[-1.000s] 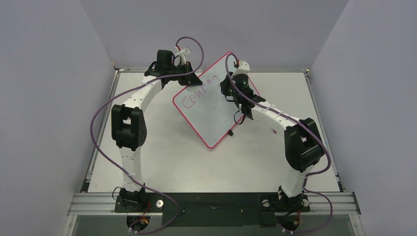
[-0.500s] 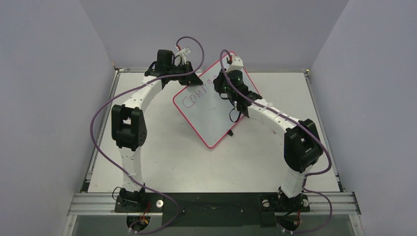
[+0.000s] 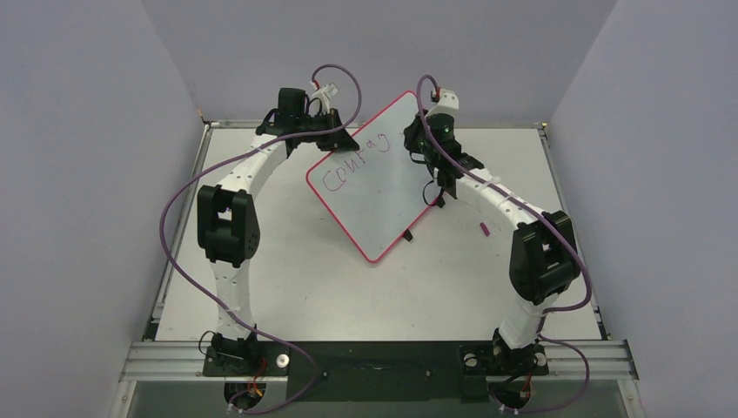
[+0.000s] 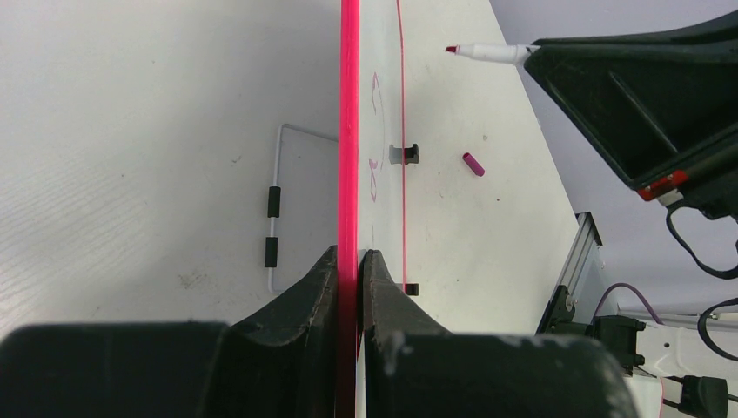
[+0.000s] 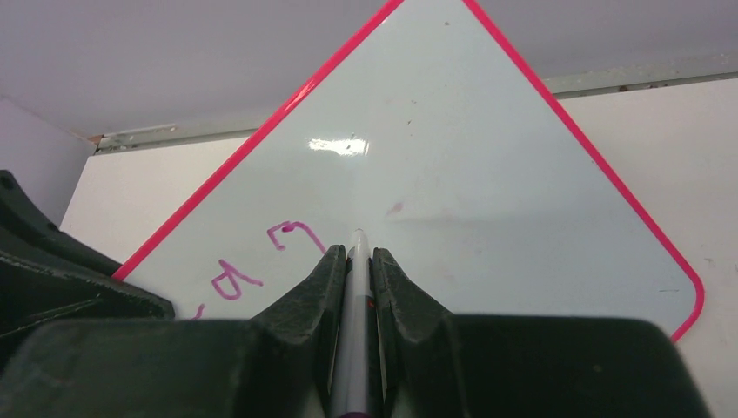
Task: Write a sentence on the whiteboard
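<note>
Against the frames before, the left gripper point(image 3: 342, 139) has stayed in place, its jaws clamped on the upper-left edge of the rectangular white whiteboard with a thin pink-red rim point(image 3: 374, 205), which is held tilted above the pale grey table point(image 3: 296, 279) at centre. In the left wrist view the rim point(image 4: 349, 131) is seen edge-on, pinched between the black fingers point(image 4: 322, 279). A bent white wire with two black sleeves point(image 4: 273, 218) shows behind the board at 9 o'clock of the rim. The board's long axis runs from about 8 o'clock up to between 1 and 2 o'clock in the top view. The purple-pink handwritten sentence point(image 3: 357, 159) follows that axis and is uncovered again, after being partly hidden by the right arm half a second ago. The right gripper point(image 3: 433, 132) has shifted up and to the right, to the board's upper-right edge. Its jaws are closed on a slim white marker point(image 5: 355, 292), whose tip point(image 4: 452, 50) points at the board face and stands apart from it. A small black clip foot point(image 3: 409, 235) shows at the lower-right edge. A small pink cap point(image 3: 484, 229), earlier hidden under the right arm, lies on the table at 3 o'clock of the board.
</note>
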You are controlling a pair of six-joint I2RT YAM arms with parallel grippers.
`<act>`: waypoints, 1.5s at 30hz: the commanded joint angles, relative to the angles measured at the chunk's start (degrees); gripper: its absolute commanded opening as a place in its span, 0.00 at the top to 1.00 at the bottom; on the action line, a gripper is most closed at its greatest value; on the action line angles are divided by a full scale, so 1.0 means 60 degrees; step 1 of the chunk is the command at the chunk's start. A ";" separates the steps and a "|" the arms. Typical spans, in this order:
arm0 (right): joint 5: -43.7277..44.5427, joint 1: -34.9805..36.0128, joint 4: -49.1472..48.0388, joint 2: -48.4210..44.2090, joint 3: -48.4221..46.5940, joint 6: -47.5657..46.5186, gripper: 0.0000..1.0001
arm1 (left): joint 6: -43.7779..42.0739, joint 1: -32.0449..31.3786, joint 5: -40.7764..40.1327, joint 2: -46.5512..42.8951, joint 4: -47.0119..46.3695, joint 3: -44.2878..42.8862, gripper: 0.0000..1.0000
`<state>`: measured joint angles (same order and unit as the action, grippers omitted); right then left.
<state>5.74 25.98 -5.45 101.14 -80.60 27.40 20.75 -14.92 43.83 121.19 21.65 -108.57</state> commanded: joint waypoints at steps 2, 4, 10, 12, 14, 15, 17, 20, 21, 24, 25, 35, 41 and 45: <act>-0.0161 -0.0134 -0.0263 0.0334 -0.0670 0.0071 1.00 | -0.0943 -0.0238 -0.0414 -0.0265 -0.0169 0.0086 1.00; -0.0245 -0.0143 -0.0281 0.0455 -0.0805 0.0100 1.00 | -0.0951 -0.0238 -0.0438 -0.0241 -0.0161 0.0081 1.00; -0.0553 -0.0138 -0.0418 0.0786 -0.1111 0.0280 1.00 | -0.0976 -0.0238 -0.0468 -0.0204 -0.0130 0.0067 1.00; -0.0626 -0.0143 -0.0445 0.0888 -0.1188 0.0326 1.00 | -0.0982 -0.0238 -0.0486 -0.0203 -0.0116 0.0064 1.00; -0.0723 -0.0135 -0.0485 0.1025 -0.1258 0.0381 1.00 | -0.0996 -0.0238 -0.0489 -0.0212 -0.0119 0.0060 1.00; -0.0744 -0.0131 -0.0494 0.1049 -0.1288 0.0398 1.00 | -0.0997 -0.0238 -0.0492 -0.0194 -0.0121 0.0062 1.00; -0.0778 -0.0139 -0.0515 0.1114 -0.1318 0.0425 1.00 | -0.0998 -0.0238 -0.0494 -0.0189 -0.0111 0.0050 1.00; -0.0771 -0.0140 -0.0551 0.1181 -0.1318 0.0440 1.00 | -0.0998 -0.0238 -0.0494 -0.0174 -0.0096 0.0042 1.00; -0.0746 -0.0140 -0.0544 0.1200 -0.1318 0.0442 1.00 | -0.0998 -0.0238 -0.0501 -0.0177 -0.0094 0.0038 1.00; -0.0654 -0.0180 -0.0538 0.1274 -0.1333 0.0462 1.00 | -0.1007 -0.0238 -0.0498 -0.0128 -0.0079 -0.0006 1.00; -0.0651 -0.0182 -0.0529 0.1298 -0.1333 0.0482 1.00 | -0.1011 -0.0246 -0.0504 -0.0133 -0.0071 -0.0009 1.00; -0.0556 -0.0350 -0.0474 0.1558 -0.1552 0.0587 1.00 | -0.1013 -0.0238 -0.0534 -0.0085 -0.0063 -0.0009 1.00; -0.0770 -0.0342 -0.0376 0.1710 -0.1837 0.0502 1.00 | -0.1013 -0.0240 -0.0533 -0.0055 -0.0050 -0.0037 1.00; -0.0872 -0.0198 -0.0409 0.1703 -0.1878 0.0342 1.00 | -0.0998 -0.0253 -0.0524 -0.0035 -0.0060 -0.0040 1.00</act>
<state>1.80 24.01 -6.74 110.54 -89.08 30.50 20.73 -14.94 43.48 121.19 21.78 -108.57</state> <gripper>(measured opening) 0.100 0.063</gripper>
